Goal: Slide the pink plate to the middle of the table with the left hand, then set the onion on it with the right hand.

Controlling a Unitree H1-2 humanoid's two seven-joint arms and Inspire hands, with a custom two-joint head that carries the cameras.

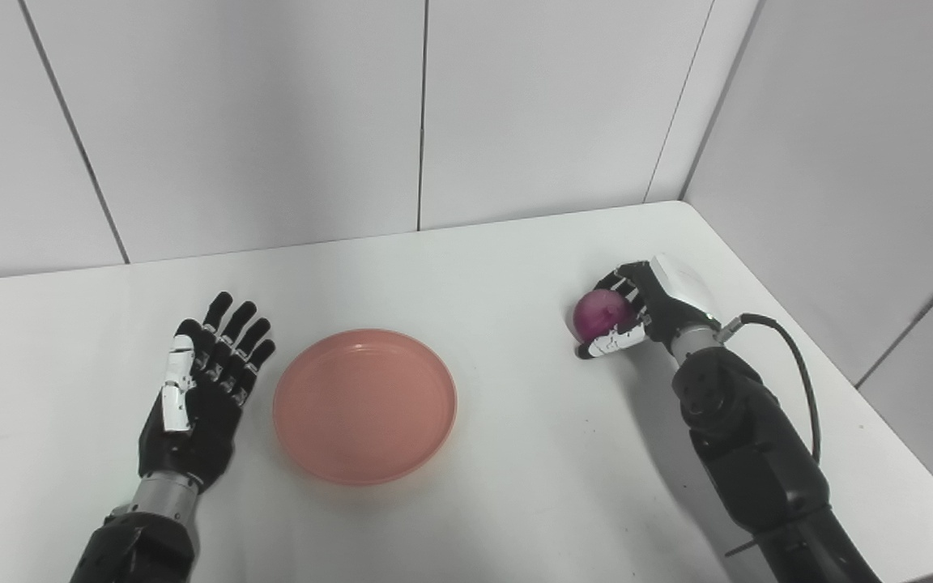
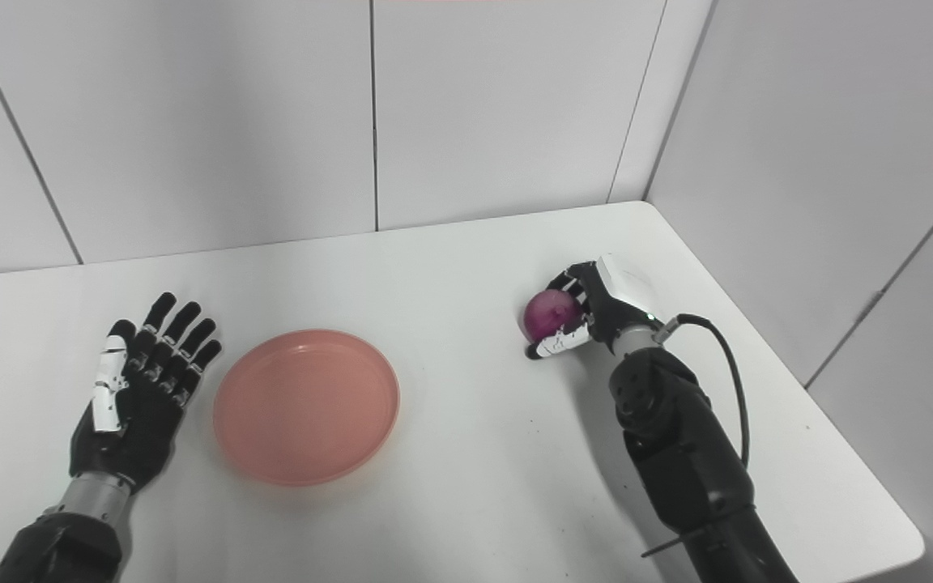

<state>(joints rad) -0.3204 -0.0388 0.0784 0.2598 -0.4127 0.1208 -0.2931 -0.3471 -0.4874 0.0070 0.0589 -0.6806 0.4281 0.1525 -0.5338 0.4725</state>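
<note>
The pink plate point(image 1: 364, 405) lies flat on the white table, a little left of the middle. My left hand point(image 1: 206, 380) is open, palm up, above the table just left of the plate, apart from it. The purple onion point(image 1: 600, 315) is at the right side of the table, inside my right hand point(image 1: 641, 312). My right hand is shut on the onion, with fingers over its far side and the thumb under its near side. It also shows in the right eye view point(image 2: 551, 315).
The white table point(image 1: 515, 267) ends at walls behind and to the right. Its right edge and near right corner point(image 2: 912, 542) are close to my right arm. A black cable point(image 1: 798, 364) loops from the right wrist.
</note>
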